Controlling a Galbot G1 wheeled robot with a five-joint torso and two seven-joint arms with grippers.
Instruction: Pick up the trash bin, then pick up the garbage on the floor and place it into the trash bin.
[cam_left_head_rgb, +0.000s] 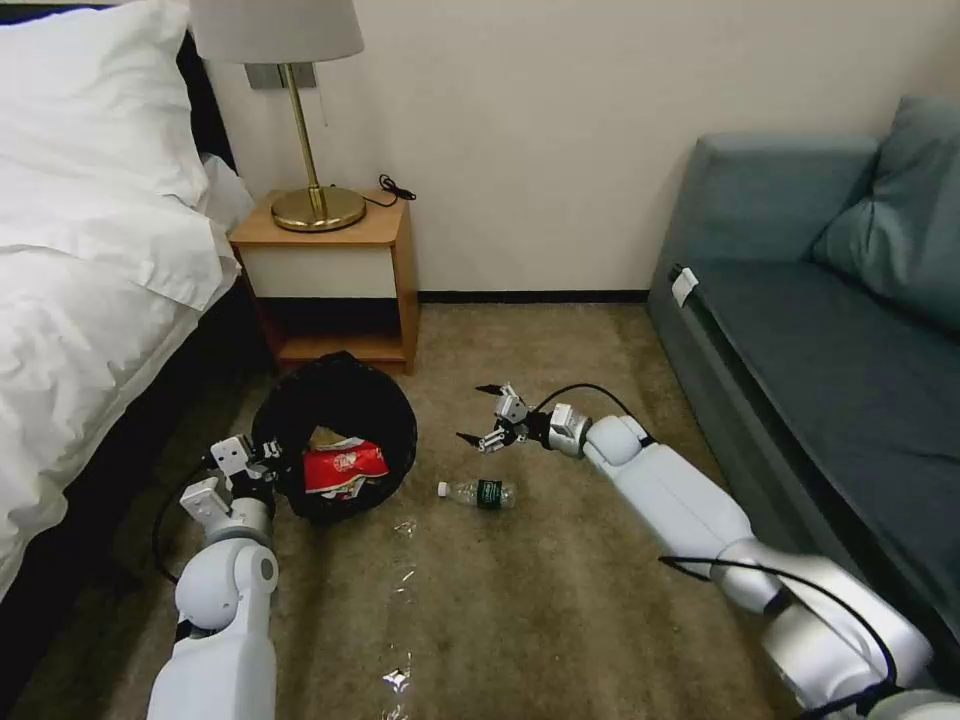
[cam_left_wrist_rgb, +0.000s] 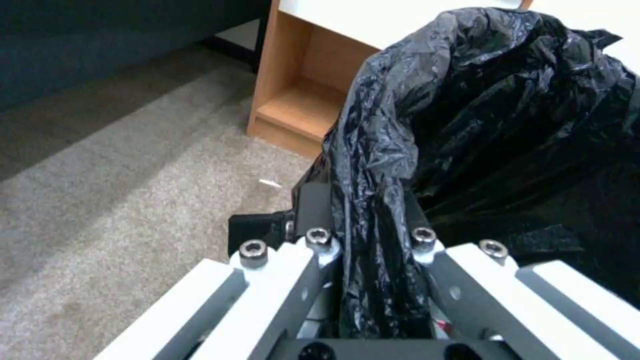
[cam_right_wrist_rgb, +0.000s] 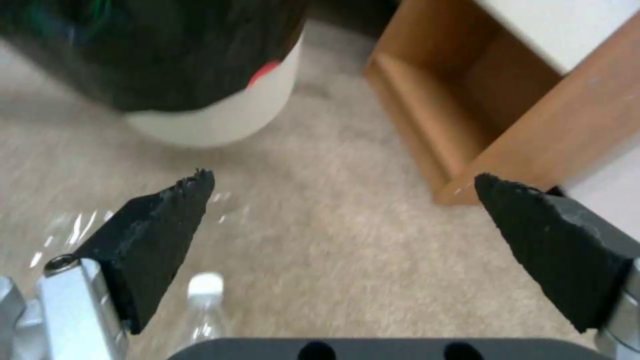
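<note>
The trash bin (cam_left_head_rgb: 340, 420), white with a black liner (cam_left_wrist_rgb: 480, 110), tilts its mouth toward me in front of the nightstand. My left gripper (cam_left_head_rgb: 262, 462) is shut on the liner at the bin's near-left rim; its fingers (cam_left_wrist_rgb: 319, 239) pinch the bunched plastic. Inside the bin lie a red-and-white wrapper (cam_left_head_rgb: 345, 468) and a bit of tan paper (cam_left_head_rgb: 326, 438). A clear bottle (cam_left_head_rgb: 480, 492) with a dark green label lies on the carpet to the bin's right. My right gripper (cam_left_head_rgb: 482, 413) hangs open just beyond the bottle, whose cap (cam_right_wrist_rgb: 204, 285) shows between its black pads (cam_right_wrist_rgb: 167, 225).
A bed (cam_left_head_rgb: 90, 300) runs along the left, and a wooden nightstand (cam_left_head_rgb: 330, 270) with a brass lamp (cam_left_head_rgb: 315, 200) stands behind the bin. A blue-grey sofa (cam_left_head_rgb: 800, 330) fills the right side. Clear plastic scraps (cam_left_head_rgb: 400, 580) lie on the carpet in front of me.
</note>
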